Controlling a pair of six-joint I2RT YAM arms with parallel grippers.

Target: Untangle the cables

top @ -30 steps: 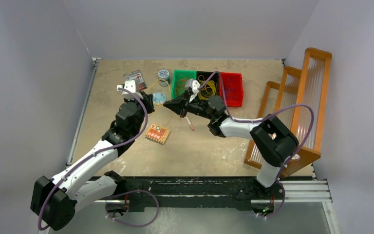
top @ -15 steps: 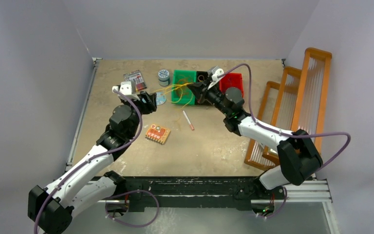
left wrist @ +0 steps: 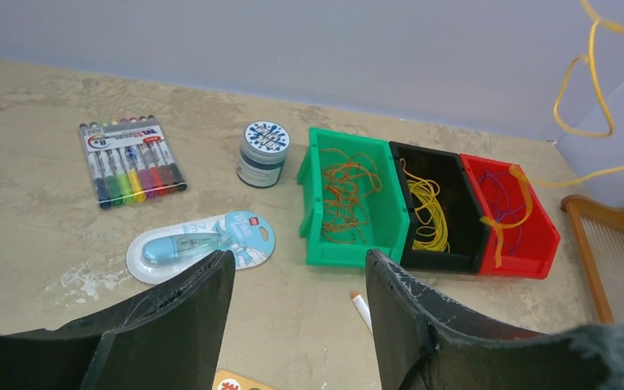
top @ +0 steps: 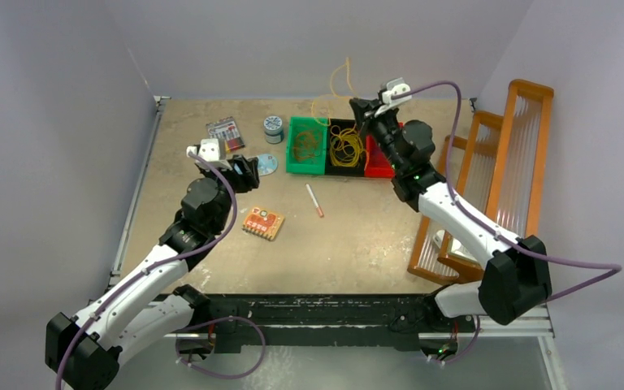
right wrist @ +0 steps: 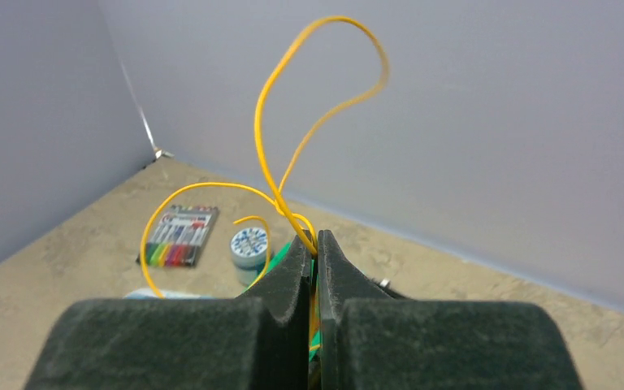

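Observation:
My right gripper (top: 357, 104) is shut on a yellow cable (top: 342, 77) and holds it high above the bins at the back; its loops rise above the shut fingers in the right wrist view (right wrist: 292, 89). My left gripper (top: 249, 172) is open and empty, high over the table, left of the bins. Orange-red cables (left wrist: 348, 191) lie in the green bin (left wrist: 353, 253), yellow cables (left wrist: 427, 213) in the black bin (left wrist: 439, 260), and purple-blue cables (left wrist: 500, 191) in the red bin (left wrist: 528, 264), with a yellow strand (left wrist: 505, 221) draped over them.
A marker pack (top: 225, 132), a round tin (top: 273, 126) and a correction-tape pack (top: 266, 164) lie at the back left. A pen (top: 315, 200) and an orange notebook lie mid-table. A wooden rack (top: 496, 179) stands at the right edge.
My right gripper has risen from mid-table to the back right above the bins, drawing the yellow cable up. The strands stretched to my left gripper are gone; it has pulled back slightly.

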